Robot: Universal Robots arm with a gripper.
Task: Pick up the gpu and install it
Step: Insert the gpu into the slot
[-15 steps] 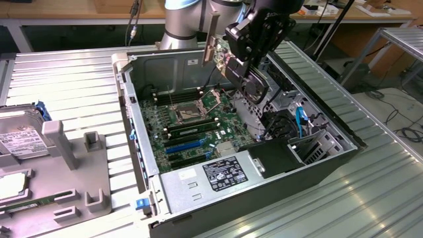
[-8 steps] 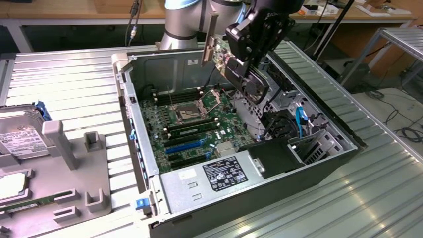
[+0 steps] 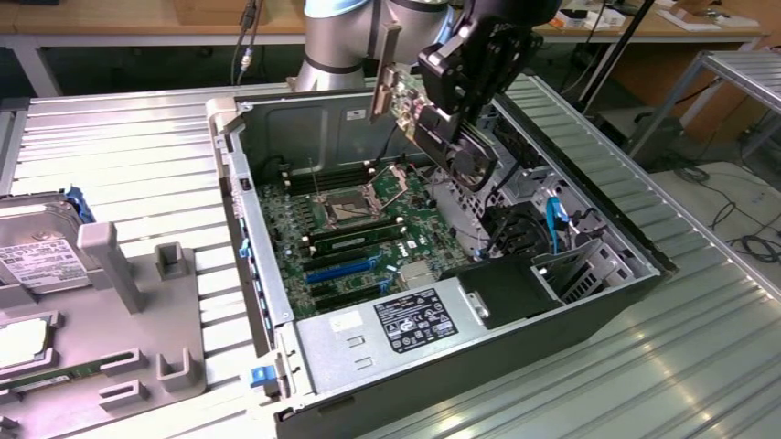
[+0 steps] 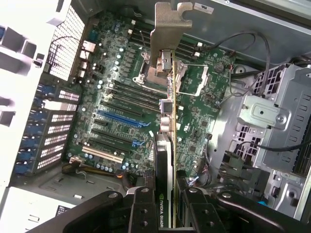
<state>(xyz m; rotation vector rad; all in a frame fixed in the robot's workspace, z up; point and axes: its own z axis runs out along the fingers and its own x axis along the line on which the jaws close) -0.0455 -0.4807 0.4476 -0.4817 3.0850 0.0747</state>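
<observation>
Gripper [image 4: 167, 209] is clamping the gpu [image 4: 167, 116] edge-on above the motherboard [image 4: 121, 92] (bracket [image 4: 167, 29] away from fingers), likely lining it up with a slot.

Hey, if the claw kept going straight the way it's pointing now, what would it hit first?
Likely the motherboard in the open case. The claw points down into it, shut on the gpu, so the card would touch the board before the claw; exactly where is unclear.
</observation>
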